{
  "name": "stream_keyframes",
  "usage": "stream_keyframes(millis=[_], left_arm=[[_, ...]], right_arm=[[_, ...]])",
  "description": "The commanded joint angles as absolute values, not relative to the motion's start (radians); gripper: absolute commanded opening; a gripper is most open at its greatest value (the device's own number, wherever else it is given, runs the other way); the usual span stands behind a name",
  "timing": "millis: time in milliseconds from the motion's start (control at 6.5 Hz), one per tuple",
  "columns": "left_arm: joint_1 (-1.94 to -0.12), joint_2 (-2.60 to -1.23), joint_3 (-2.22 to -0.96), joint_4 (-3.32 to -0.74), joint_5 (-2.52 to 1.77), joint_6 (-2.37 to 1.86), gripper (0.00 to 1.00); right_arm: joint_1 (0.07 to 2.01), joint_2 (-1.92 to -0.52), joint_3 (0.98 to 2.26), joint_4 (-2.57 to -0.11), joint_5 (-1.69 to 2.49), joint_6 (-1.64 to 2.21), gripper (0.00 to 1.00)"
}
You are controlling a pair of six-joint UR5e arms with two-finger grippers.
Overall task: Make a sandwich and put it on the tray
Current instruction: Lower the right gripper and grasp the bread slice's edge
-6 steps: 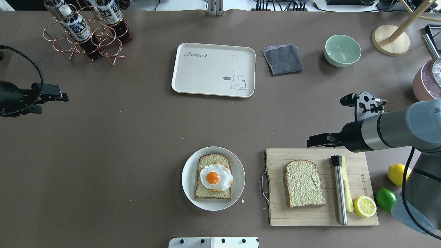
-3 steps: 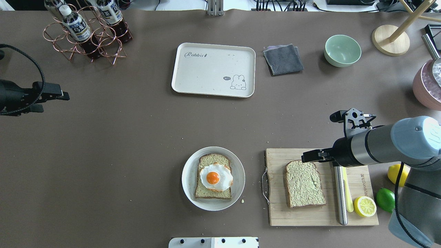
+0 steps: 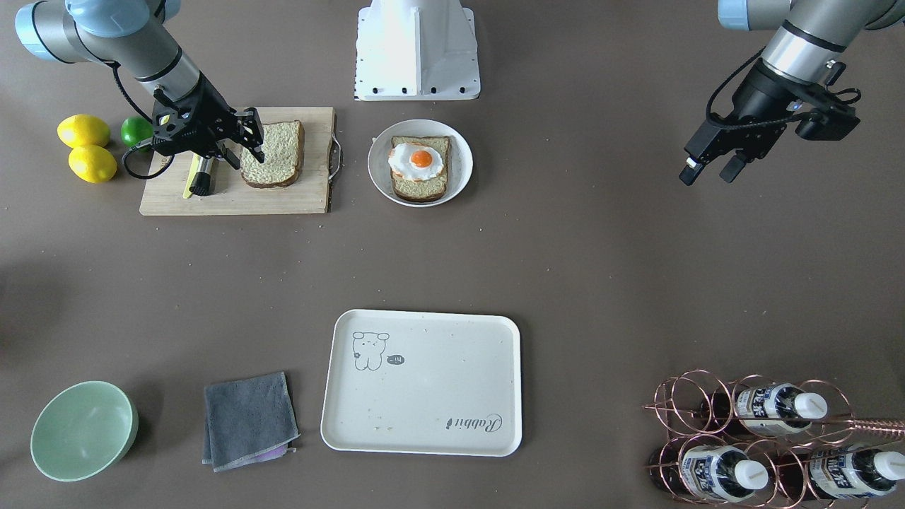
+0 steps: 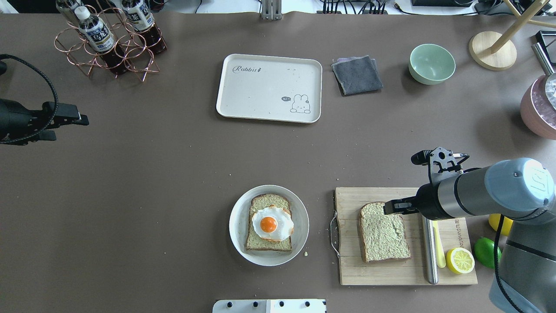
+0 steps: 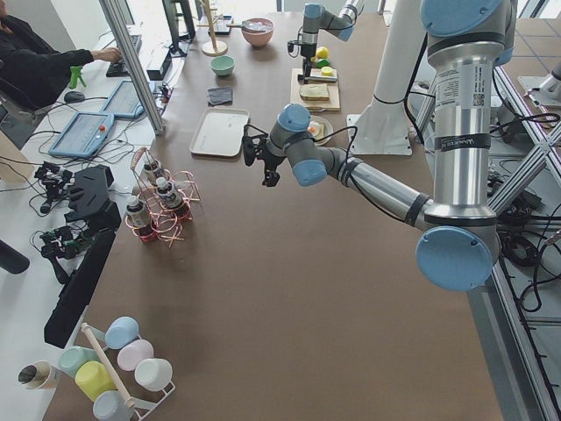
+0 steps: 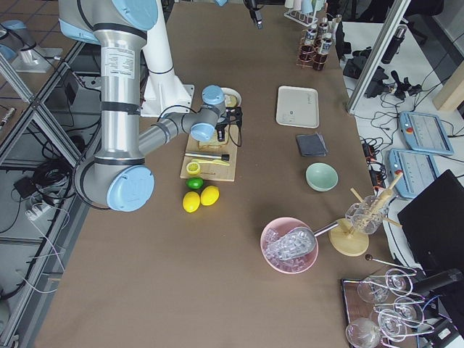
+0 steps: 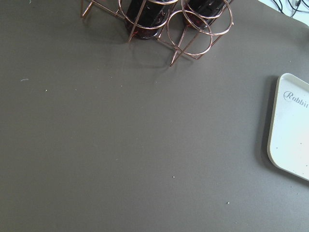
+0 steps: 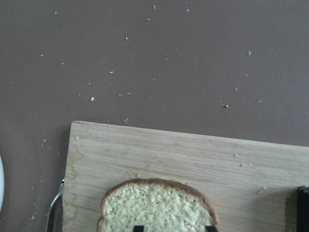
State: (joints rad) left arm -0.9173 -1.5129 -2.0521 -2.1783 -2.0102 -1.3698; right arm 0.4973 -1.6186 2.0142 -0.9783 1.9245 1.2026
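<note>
One bread slice (image 4: pixel 384 234) lies on the cutting board (image 4: pixel 378 274) — the second slice (image 4: pixel 269 245), under the egg (image 4: pixel 270 224), on the round plate (image 4: pixel 237 226). The tray (image 4: pixel 260 89) sits well apart. The right gripper (image 4: pixel 386 207), jaws half open, is over the board's slice; the left gripper (image 3: pixel 707 177), wide open, hangs far aside

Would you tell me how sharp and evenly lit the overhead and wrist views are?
Overhead view: sharp, evenly lit, soft shadow beside the green bowl. Right wrist view: the bread slice is cropped at the lower edge, slightly soft. Left wrist view: the copper rack looks slightly blurred.
</note>
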Motion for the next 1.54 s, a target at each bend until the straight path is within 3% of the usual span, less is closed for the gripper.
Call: stream_keyframes(millis=[0, 1077, 1231, 1385], left_arm=[[-0.917, -1.514, -2.049, -2.178, -1.997, -1.370, 0.97], [-0.917, -1.531, -2.043, -2.172, -1.996, -1.368, 0.97], [-0.917, -1.531, -2.043, -2.174, -1.996, -1.368, 0.97], [-0.917, -1.529, -2.043, -2.172, -1.996, -1.368, 0.97]], right_arm=[[0.488, -1.641, 2.016, -0.977, 1.924, 1.203, 0.53], [0.411, -1.664, 1.996, -0.983, 1.864, 1.200, 0.57], [0.408, -1.664, 1.994, -0.983, 1.864, 1.200, 0.50], [0.408, -1.663, 1.994, -0.983, 1.847, 1.200, 0.04]])
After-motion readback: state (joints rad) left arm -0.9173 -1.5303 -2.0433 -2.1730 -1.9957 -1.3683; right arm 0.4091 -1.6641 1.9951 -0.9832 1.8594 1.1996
